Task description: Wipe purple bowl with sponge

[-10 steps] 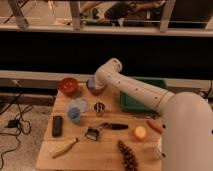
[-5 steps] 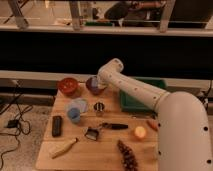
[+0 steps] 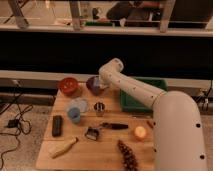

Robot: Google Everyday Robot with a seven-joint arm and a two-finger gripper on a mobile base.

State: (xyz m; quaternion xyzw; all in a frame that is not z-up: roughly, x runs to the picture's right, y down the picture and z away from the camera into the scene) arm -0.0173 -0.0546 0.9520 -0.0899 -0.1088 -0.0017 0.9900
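The purple bowl (image 3: 92, 84) stands at the back of the wooden table (image 3: 110, 150), right of a reddish-brown bowl (image 3: 68, 86). My white arm reaches from the lower right, bends at the back, and comes down onto the bowl. The gripper (image 3: 101, 86) is at the bowl's right side, in or just above its inside, and covers part of it. The sponge does not show; it may be hidden at the gripper.
A green tray (image 3: 145, 100) stands right of the bowl, under the arm. A pale disc (image 3: 78, 104), a blue cup (image 3: 74, 115), a metal cup (image 3: 100, 108), a black remote (image 3: 57, 125), a brush (image 3: 93, 132), an orange (image 3: 140, 132), a pinecone (image 3: 129, 156) and a yellowish piece (image 3: 62, 147) lie on the table.
The arm's bend has shifted a little to the right. The gripper stays at the purple bowl. The arm's near part has shifted left. Nothing else on the table has moved.
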